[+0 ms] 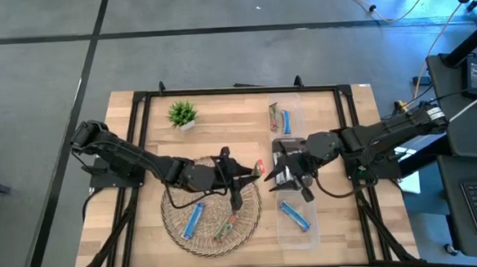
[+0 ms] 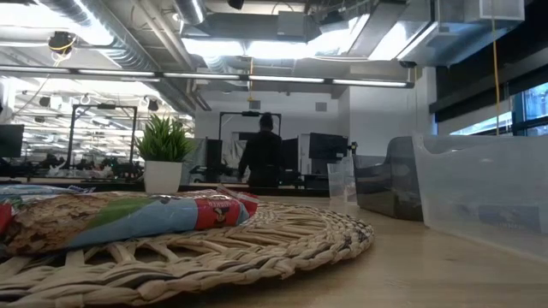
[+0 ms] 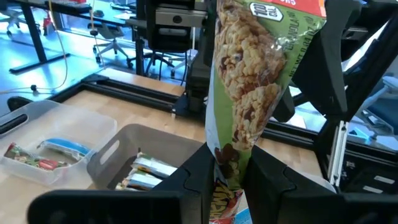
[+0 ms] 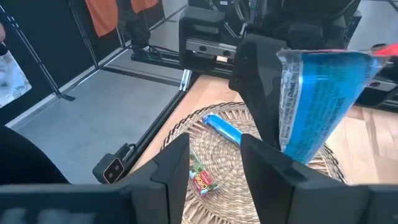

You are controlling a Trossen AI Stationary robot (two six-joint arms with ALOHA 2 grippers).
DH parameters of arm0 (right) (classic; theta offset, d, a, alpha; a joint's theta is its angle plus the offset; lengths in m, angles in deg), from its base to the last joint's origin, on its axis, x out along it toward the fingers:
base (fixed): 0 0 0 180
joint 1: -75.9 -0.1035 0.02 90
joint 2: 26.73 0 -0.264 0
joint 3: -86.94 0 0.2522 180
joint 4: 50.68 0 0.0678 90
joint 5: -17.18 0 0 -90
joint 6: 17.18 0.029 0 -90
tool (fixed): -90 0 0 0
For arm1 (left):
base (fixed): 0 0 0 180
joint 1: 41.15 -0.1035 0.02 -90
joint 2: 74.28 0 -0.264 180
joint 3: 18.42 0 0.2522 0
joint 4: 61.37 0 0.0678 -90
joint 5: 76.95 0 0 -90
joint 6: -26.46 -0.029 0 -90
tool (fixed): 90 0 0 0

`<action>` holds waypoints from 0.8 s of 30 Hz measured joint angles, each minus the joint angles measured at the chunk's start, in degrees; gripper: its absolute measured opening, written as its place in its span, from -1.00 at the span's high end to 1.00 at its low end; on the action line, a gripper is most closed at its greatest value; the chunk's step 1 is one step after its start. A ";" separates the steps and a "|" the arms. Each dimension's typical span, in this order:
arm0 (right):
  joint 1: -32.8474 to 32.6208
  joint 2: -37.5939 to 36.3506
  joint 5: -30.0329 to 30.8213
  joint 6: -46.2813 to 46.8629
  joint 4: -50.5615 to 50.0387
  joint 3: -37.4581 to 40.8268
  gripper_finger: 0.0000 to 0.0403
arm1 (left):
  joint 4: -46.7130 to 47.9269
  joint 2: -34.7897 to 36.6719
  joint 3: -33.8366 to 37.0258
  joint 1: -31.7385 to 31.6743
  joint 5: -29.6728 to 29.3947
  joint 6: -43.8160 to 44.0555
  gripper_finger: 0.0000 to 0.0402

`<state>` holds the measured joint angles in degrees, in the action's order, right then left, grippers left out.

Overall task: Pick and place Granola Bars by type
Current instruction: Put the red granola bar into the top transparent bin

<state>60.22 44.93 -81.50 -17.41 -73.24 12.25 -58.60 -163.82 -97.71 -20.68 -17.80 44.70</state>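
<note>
My left gripper (image 3: 227,180) pinches a green granola bar (image 3: 252,93) above the woven mat's (image 1: 178,222) right edge; my right gripper (image 4: 214,165) is part open and empty near the clear bins (image 1: 309,228) at the table's right side. I should keep my left grip firm, close my right gripper on the same bar, and only then release the left.

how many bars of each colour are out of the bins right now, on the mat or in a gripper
green bar: 2, one on the mat, one in the left gripper
blue bar: 1, on the mat
total: 3
</note>
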 joint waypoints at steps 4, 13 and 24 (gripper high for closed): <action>0.00 0.00 0.04 0.10 0.02 0.00 0.22 | 0.00 0.00 0.00 0.04 0.06 -0.01 0.67; 0.24 -0.02 1.97 3.09 -4.96 0.00 -0.14 | -2.04 0.00 0.02 0.00 -5.53 -1.68 0.67; 0.24 -0.04 14.71 6.22 -2.79 0.00 -0.20 | -13.21 0.02 0.00 -0.11 0.96 -6.61 0.67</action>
<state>60.46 44.88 -66.79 -11.19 -76.03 12.25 -71.81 -163.79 -97.71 -20.79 -16.84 38.09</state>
